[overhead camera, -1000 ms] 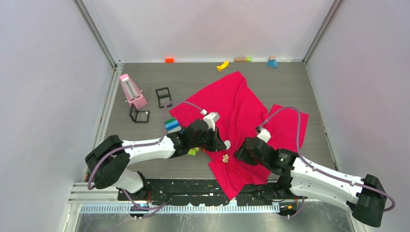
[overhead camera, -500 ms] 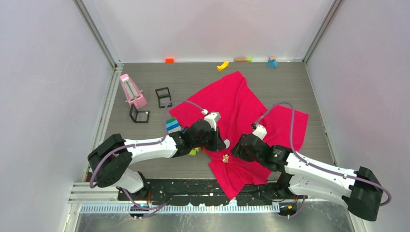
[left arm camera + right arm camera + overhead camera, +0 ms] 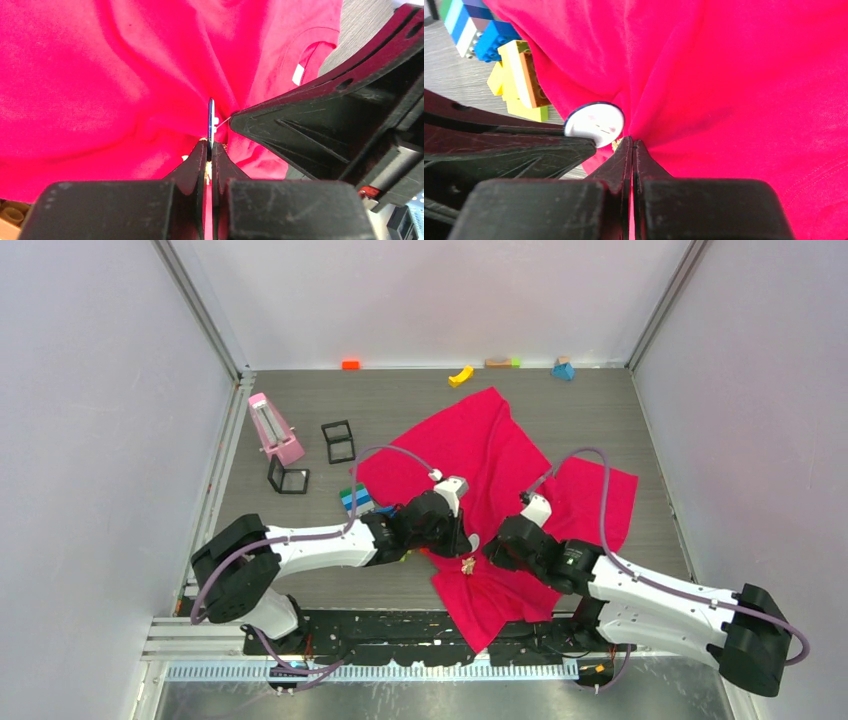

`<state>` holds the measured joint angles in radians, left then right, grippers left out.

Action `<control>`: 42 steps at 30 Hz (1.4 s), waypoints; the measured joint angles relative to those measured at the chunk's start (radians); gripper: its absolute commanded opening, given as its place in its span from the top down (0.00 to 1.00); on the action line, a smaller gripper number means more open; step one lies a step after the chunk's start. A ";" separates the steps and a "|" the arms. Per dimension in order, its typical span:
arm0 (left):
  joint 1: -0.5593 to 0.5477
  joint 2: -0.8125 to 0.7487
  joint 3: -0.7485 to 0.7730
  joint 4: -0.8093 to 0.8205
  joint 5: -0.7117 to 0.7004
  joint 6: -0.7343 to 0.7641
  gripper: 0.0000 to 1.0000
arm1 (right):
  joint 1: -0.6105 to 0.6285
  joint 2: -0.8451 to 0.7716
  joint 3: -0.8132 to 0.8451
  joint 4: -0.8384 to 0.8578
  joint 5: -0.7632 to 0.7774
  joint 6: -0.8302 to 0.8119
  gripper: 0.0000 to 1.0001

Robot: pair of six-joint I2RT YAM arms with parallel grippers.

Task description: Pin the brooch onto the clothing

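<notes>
L: my left fingers [image 3: 192, 167] clamped on white badge [image 3: 594, 124]; R: right fingers [image 3: 619, 165] pinched shut | brooch [image 3: 466, 565] lower-centre frame, between both tips, on clothing [image 3: 480, 455]

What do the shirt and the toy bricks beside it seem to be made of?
Shirt: soft knit fabric, probably cotton, with a matte finish; it drapes and gathers into loose folds. Bricks: hard moulded plastic, smooth and slightly glossy; they have crisp edges and even, bright colours.
</notes>
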<state>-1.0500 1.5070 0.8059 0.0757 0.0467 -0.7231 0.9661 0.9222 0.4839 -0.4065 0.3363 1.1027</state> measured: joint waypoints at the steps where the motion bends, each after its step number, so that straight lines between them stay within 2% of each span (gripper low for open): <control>1: -0.007 0.006 0.012 -0.011 -0.003 0.004 1.00 | 0.000 -0.020 -0.003 0.001 0.002 0.001 0.99; 12: -0.061 0.081 0.122 -0.130 -0.094 0.059 1.00 | 0.001 -0.150 -0.059 0.004 0.008 0.002 0.99; 25: -0.100 0.085 0.138 -0.209 -0.145 0.116 1.00 | 0.014 -0.151 -0.066 0.025 0.021 -0.018 0.99; 39: -0.111 0.085 0.159 -0.199 -0.142 0.124 1.00 | 0.039 -0.077 -0.074 0.090 0.002 -0.040 0.99; 41: -0.111 0.085 0.159 -0.184 -0.137 0.115 1.00 | 0.043 -0.073 -0.076 0.093 0.001 -0.042 0.96; 42: -0.111 0.085 0.159 -0.179 -0.135 0.109 1.00 | 0.044 -0.073 -0.077 0.093 0.000 -0.042 0.91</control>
<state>-1.1610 1.5917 0.9646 -0.1036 -0.0883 -0.6136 1.0100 0.8490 0.4072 -0.3134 0.3367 1.0603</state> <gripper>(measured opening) 0.023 0.033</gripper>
